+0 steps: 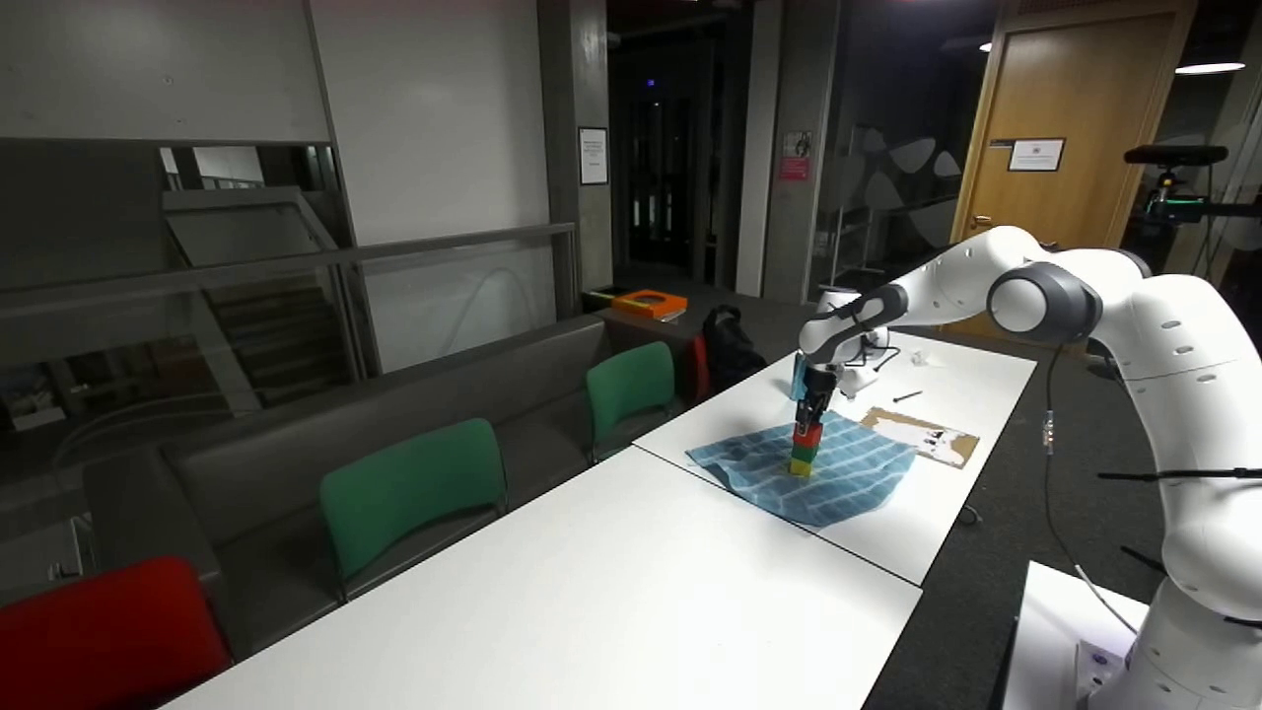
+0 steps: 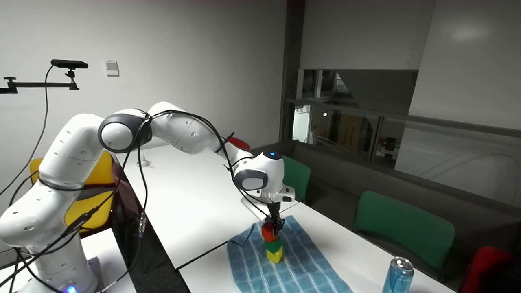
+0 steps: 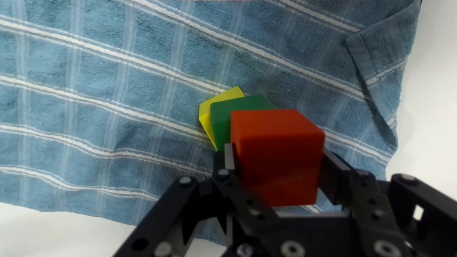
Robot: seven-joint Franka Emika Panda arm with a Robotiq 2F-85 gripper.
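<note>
Claw (image 3: 278, 162), one, mine: pointing down, its fingers (image 3: 335, 176) parted only by a block's breadth and pressed against two opposite sides of it.
Red block (image 2: 269, 232), one: in my grip, between the fingertips, screening part of the blocks below from my wrist view.
Green block (image 2: 273, 245), one: directly beneath the held block, offset from it as seen from my wrist; in both exterior views the two appear to touch, though I cannot tell how firmly.
Yellow block (image 2: 275, 255), one: lowest of the three, beneath the green, turned at an angle to it.
Cloth (image 3: 117, 89), one: blue, white-striped, spread below my claw and under the blocks, one corner folded over.
Tabletop (image 1: 907, 518), one: white, beneath the cloth.
Can (image 2: 398, 278), one: blue, upright, off the cloth, apart from my claw.
Brown sheet (image 1: 922, 439), one: flat, bearing a white figure, beside the cloth, to one side of my claw.
Thin dark stick (image 1: 907, 396), one: near the brown sheet, away from my claw.
</note>
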